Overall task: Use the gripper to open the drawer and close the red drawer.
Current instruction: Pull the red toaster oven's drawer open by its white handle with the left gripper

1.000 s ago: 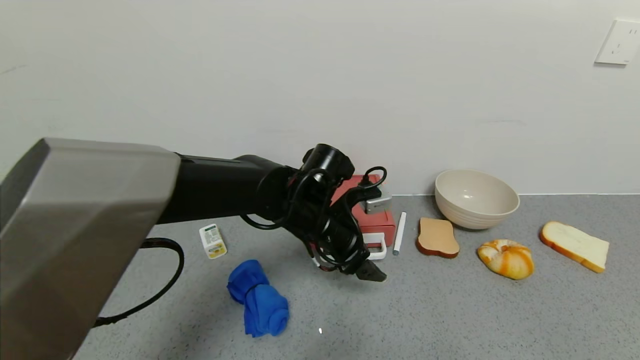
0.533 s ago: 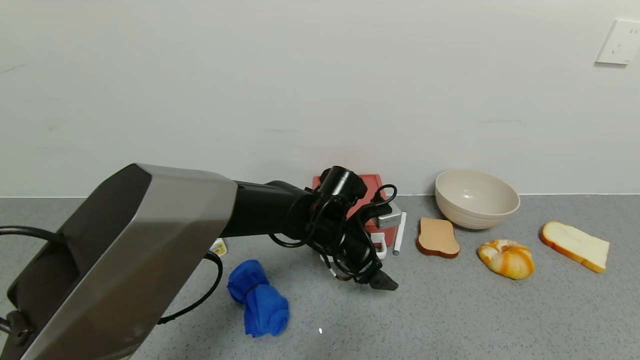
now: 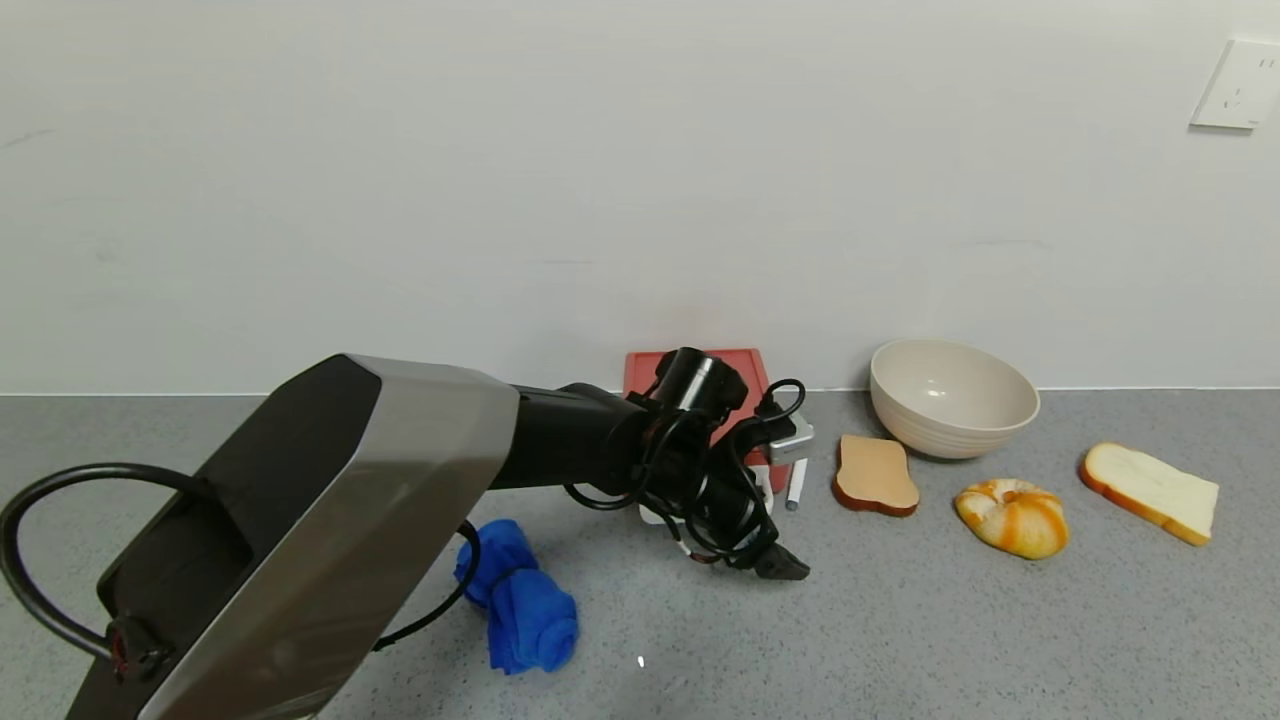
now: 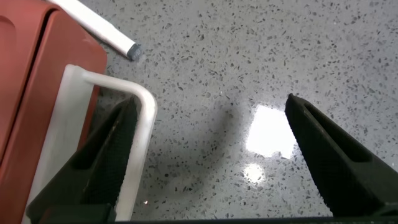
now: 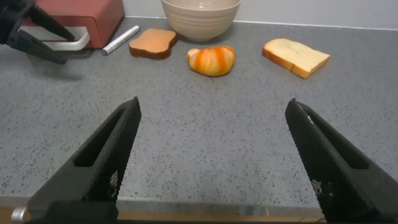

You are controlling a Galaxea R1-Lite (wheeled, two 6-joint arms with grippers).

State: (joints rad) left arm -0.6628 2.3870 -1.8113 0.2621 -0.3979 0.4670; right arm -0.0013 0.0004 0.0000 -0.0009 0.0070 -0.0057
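The salmon-red drawer (image 3: 745,368) stands against the back wall, mostly hidden behind my left wrist. It also shows in the left wrist view (image 4: 34,93) and the right wrist view (image 5: 81,12). My left gripper (image 3: 764,542) is open and low at the drawer's front. In the left wrist view the left gripper (image 4: 210,102) straddles the front bar of the white loop handle (image 4: 146,118): one finger sits inside the loop, the other out over the counter. I cannot tell how far the tray is out. My right gripper (image 5: 212,104) is open and empty, near the counter's front edge.
A white pen (image 3: 797,482) lies right of the drawer. Beyond it are a brown toast slice (image 3: 875,475), a cream bowl (image 3: 950,395), an orange bun (image 3: 1012,515) and a white bread slice (image 3: 1150,492). A blue cloth (image 3: 515,600) lies front left.
My left arm has swung right and down. Its gripper has moved a little right and lower at the drawer's front. The small bottle is now hidden behind the arm.
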